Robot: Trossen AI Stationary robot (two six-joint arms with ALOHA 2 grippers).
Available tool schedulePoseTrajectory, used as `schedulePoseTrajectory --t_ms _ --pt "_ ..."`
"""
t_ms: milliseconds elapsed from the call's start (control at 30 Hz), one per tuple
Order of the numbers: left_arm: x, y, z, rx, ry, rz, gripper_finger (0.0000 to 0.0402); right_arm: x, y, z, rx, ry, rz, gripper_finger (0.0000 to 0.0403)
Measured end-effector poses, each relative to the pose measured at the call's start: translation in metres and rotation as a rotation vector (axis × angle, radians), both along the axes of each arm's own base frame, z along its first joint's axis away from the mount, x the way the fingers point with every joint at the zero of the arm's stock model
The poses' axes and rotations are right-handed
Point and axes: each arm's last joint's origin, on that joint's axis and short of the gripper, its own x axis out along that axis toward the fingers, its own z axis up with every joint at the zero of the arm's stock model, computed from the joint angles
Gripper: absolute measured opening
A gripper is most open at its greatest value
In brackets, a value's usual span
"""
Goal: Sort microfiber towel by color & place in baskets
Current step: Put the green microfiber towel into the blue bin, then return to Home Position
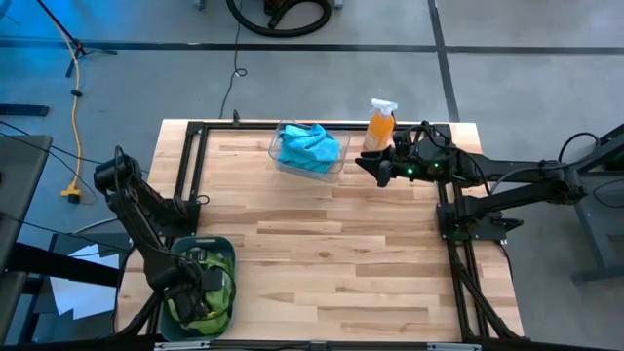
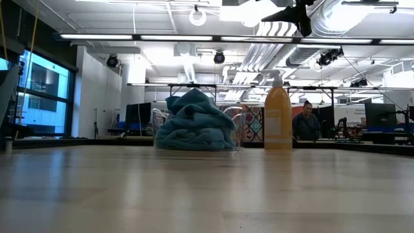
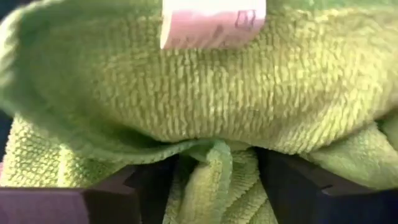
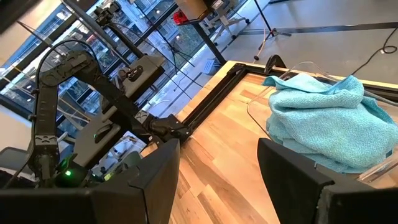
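Observation:
Lime green towels [image 1: 210, 304] lie in the teal-grey basket [image 1: 226, 244] at the table's near left corner. My left gripper [image 1: 200, 283] reaches down into that basket, open; its wrist view is filled with green towel [image 3: 186, 93] bearing a pink label [image 3: 211, 22]. Turquoise towels [image 1: 310, 146] are heaped in the clear basket [image 1: 275, 148] at the far middle, and they also show in the low view [image 2: 194, 123] and the right wrist view [image 4: 329, 118]. My right gripper [image 1: 369, 166] is open and empty just right of the clear basket. My left gripper comes from above into the green towels in the basket. A slack fold of green cloth [image 3: 211, 180] lies in the gap between its two spread fingers [image 3: 149, 186]. The towels rest in the basket, not lifted. Whether the fingers press the fold, I cannot tell.
An orange spray bottle [image 1: 380, 127] stands upright next to the clear basket, close behind my right gripper, and it also shows in the low view [image 2: 278, 123]. A black frame [image 1: 190, 166] runs along the table's left, far and right sides. A person [image 2: 307, 123] sits far behind the table.

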Motion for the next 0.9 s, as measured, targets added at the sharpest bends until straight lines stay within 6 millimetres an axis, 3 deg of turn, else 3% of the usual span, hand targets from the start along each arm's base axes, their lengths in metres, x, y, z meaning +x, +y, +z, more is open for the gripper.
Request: schedulePoseTrajectory --t_ms 267,633,900 --pt "-0.004 0.007 0.034 -0.103 -0.048 -0.003 0.0225 0.000 0.000 0.000 0.001 0.000 0.000 0.0216" --pt "-0.022 0.038 0.082 -0.303 -0.160 -0.005 0.0225 0.000 0.000 0.000 0.000 0.000 -0.004 0.0216" --pt "-0.034 0.060 0.107 -0.437 -0.221 -0.002 0.0225 0.000 0.000 0.000 0.000 0.000 -0.004 0.0216"
